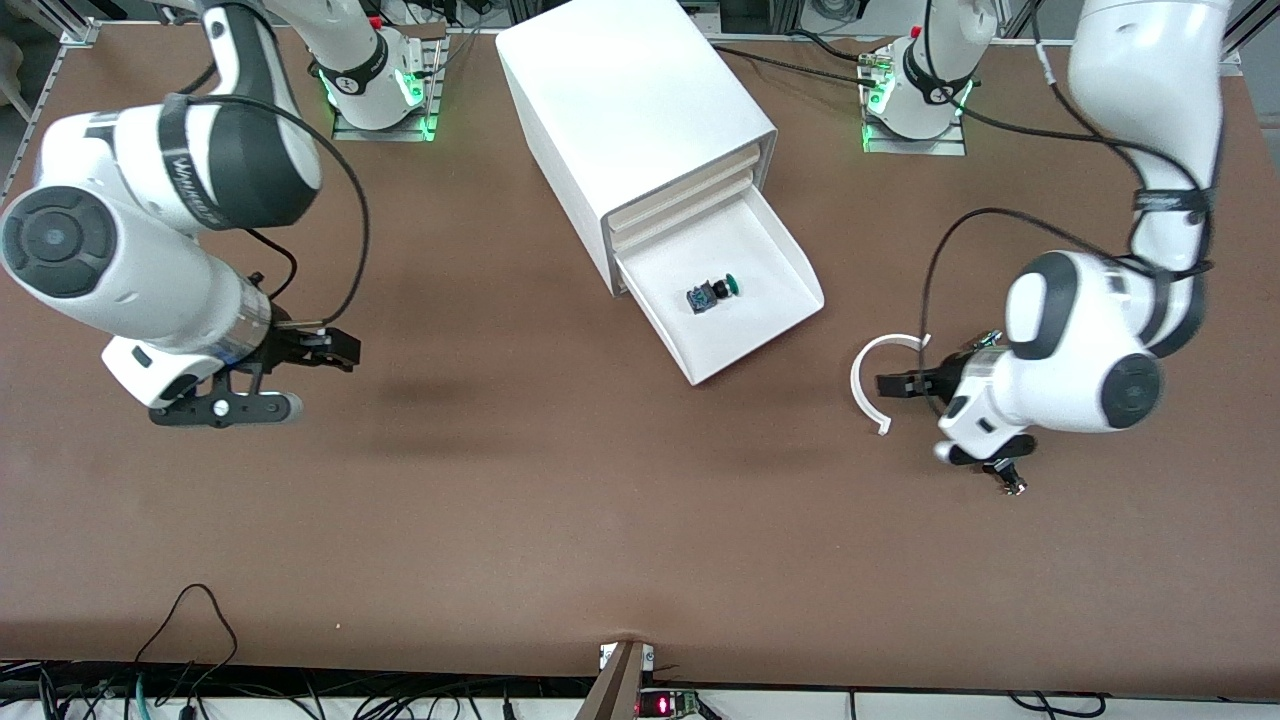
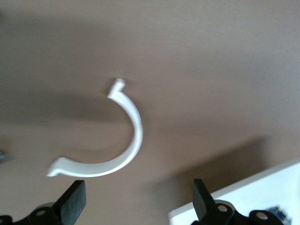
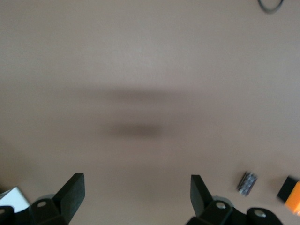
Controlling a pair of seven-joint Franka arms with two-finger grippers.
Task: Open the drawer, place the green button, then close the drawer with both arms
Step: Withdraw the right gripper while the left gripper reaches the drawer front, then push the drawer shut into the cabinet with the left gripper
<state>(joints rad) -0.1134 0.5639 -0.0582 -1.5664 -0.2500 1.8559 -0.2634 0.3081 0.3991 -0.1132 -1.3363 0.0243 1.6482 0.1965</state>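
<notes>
White plastic drawer [image 1: 735, 300] open with button [image 1: 712, 294] inside — light, rigid, pushable at its front lip; left gripper [image 1: 897, 385] and right gripper [image 1: 335, 347] gape empty.

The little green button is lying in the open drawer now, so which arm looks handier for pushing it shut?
Probably the left. The left gripper, open, hangs over the table beside a white ring, close to the drawer holding the button. The right gripper, also open, is over bare table toward the right arm's end.
</notes>
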